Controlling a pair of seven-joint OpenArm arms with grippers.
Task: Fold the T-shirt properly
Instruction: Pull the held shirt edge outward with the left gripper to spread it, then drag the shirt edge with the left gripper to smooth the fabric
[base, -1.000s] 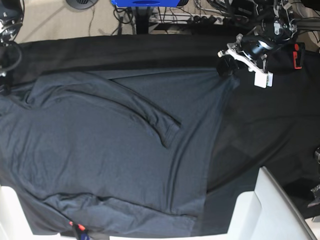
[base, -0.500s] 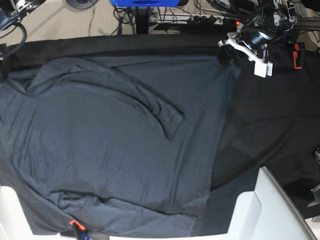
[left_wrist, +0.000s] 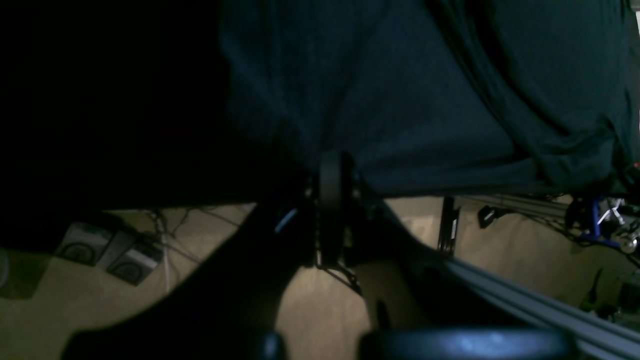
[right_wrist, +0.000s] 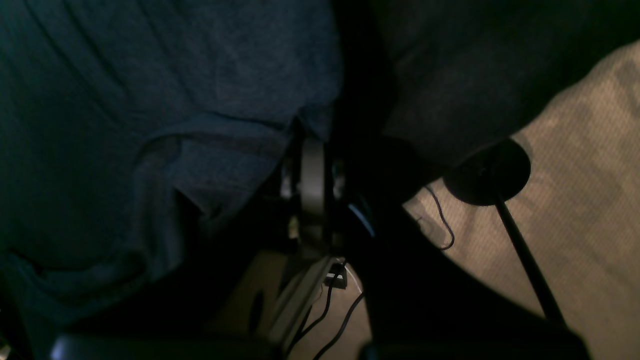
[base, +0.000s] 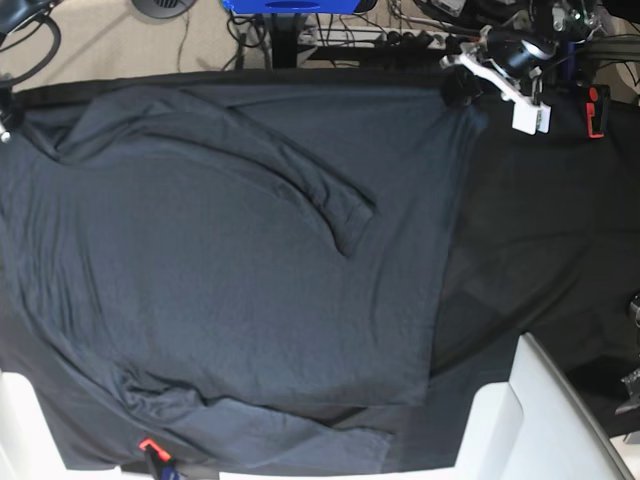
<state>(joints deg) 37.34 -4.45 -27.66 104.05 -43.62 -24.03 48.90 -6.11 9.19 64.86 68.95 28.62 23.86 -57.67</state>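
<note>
Both jaws are closed on cloth. The left gripper (base: 460, 90) pinches one far corner of the T-shirt (base: 230, 270), and the right gripper (right_wrist: 312, 150) pinches the other far corner (in the base view this one sits at the very edge). The T-shirt lies spread over the black tablecloth (base: 540, 230), one sleeve (base: 320, 195) folded across its middle. Beyond its far edge, cables (base: 400, 40) lie on the floor.

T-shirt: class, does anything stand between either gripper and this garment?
Nothing visible does. The left gripper is shut on the T-shirt at its far corner, and the right gripper pinches the fabric at the opposite far corner, so both already hold it directly.
</note>
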